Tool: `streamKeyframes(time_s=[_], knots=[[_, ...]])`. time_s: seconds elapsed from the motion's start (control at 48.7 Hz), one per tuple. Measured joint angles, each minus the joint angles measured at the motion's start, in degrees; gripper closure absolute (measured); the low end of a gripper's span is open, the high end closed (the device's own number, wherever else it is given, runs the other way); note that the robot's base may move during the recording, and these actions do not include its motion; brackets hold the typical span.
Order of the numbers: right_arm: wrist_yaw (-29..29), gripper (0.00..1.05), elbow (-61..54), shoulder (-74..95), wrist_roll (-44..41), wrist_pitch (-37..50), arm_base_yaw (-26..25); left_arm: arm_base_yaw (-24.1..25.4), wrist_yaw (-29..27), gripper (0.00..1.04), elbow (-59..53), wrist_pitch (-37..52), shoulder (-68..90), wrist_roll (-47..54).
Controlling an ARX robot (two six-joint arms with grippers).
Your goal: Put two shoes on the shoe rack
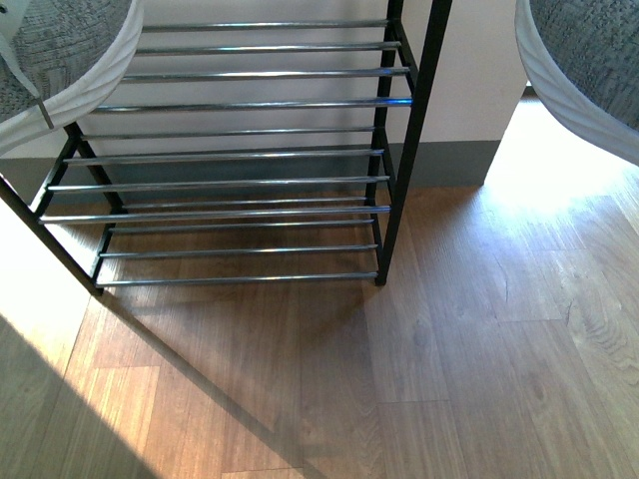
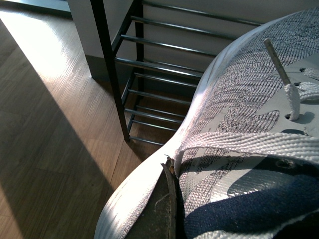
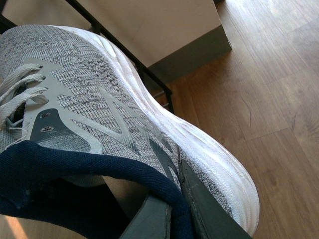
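Note:
Two grey knit sneakers with white soles hang in the air, one in each gripper. The left sneaker (image 1: 55,55) fills the front view's upper left corner, over the rack's left end. The right sneaker (image 1: 589,60) is at the upper right, past the rack's right side. My left gripper (image 2: 174,199) is shut on the side wall of its sneaker (image 2: 239,99) by the navy collar. My right gripper (image 3: 174,199) is shut on the navy collar of its sneaker (image 3: 99,89), one finger inside and one outside. The shoe rack (image 1: 240,150) stands ahead, its chrome bars bare.
The rack's black side frame (image 1: 404,150) stands against a pale wall with a grey skirting board (image 1: 449,165). Wooden floor (image 1: 399,379) spreads in front of the rack, with bright sun patches at the far right and the left.

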Motion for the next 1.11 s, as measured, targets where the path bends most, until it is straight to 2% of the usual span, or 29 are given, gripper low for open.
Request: streamKeyframes(time_s=[1.069,1.089,1.11], knots=[[-0.13,1.03,0.02,-0.04,0.00,0.00,-0.02,0.00,-0.07,1.03,0.02,0.02,-0.02,-0.02],[-0.50,1.03,0.00,-0.02,-0.02,0.13,-0.04,0.00,-0.02,1.03,0.02,0.02,-0.02,-0.04],[-3.96,1.03,-0.72,0.76,-2.01,3.41,-0.50,0.00,-0.07,1.03,0.02,0.02,-0.02,-0.04]])
